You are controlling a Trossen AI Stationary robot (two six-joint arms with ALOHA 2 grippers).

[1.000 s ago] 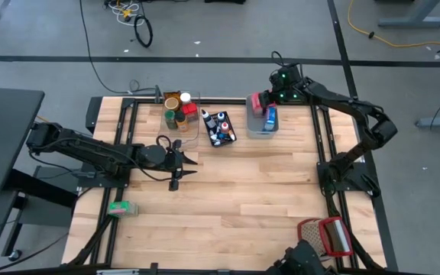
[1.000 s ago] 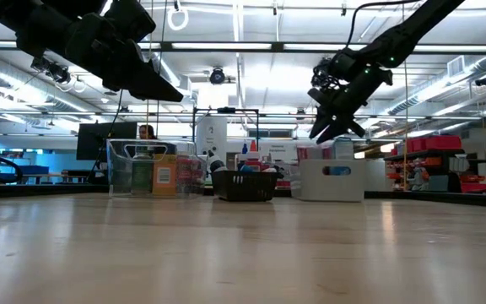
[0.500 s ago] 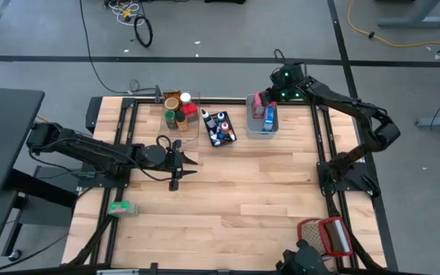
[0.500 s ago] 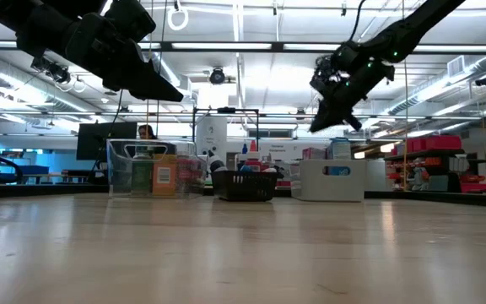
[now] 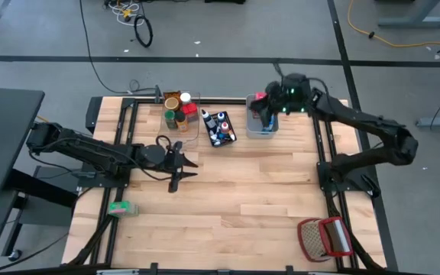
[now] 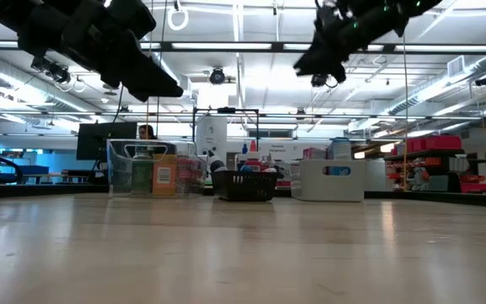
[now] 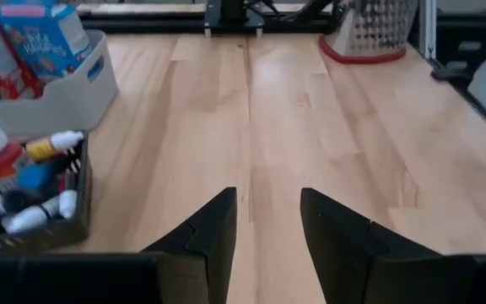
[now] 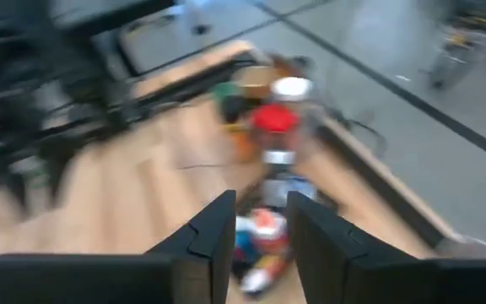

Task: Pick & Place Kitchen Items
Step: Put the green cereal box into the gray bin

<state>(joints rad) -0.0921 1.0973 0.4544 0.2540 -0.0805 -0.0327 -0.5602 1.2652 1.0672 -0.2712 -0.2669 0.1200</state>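
Groceries sit binned along the counter's far edge, green box (image 5: 120,207) alone near-left; right end effector (image 5: 264,114), slightly parted and empty above the grey-blue bin (image 5: 252,128), is well clear of its rim

Bright overhead strip lights; right wrist view motion-blurred.

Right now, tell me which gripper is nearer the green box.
Left. The left gripper hovers over the table's middle-left, a short way from the green box at the near-left edge. The right gripper is above the grey bin, far across the table.
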